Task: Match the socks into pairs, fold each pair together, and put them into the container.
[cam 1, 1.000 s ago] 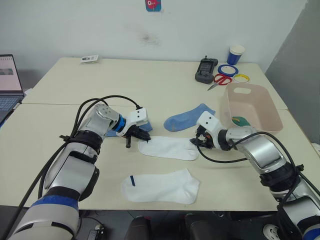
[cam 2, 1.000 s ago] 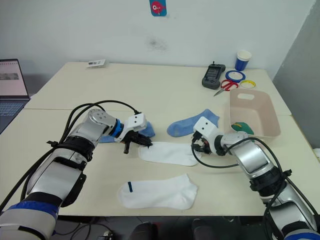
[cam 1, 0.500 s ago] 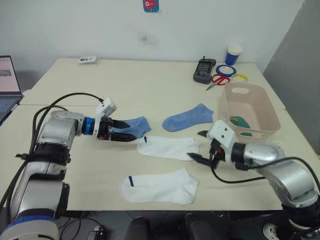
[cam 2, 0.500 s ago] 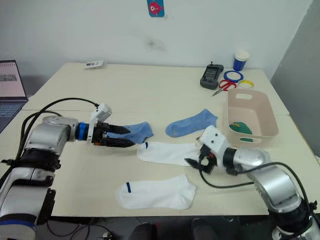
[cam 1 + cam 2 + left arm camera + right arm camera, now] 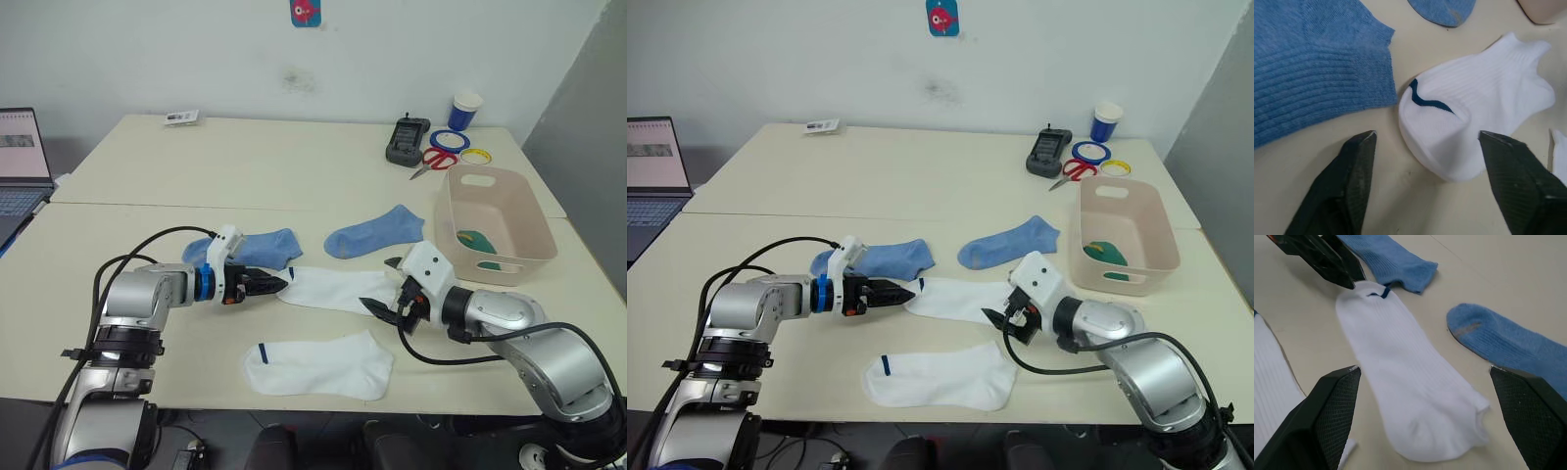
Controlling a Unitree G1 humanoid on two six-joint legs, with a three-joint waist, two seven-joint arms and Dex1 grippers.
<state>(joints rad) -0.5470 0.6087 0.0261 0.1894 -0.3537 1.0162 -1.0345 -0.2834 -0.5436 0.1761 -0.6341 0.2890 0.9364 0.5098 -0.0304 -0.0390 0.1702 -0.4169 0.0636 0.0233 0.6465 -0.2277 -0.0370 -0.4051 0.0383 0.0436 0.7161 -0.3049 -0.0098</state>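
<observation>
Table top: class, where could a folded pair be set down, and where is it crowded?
Bare table lies behind the blue socks, between the small card and the black device. The front left corner is free too. It is crowded mid-front: both open pincers flank a white sock, another white sock nearer.

No text or label can be read.

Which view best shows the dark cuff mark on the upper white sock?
The left wrist view: the upper white cloth sock's cuff sits between the open left gripper's fingers, its dark curved mark plain. The right wrist view shows the whole sock, mark small at its far end. The eye views show the mark as a speck.
</observation>
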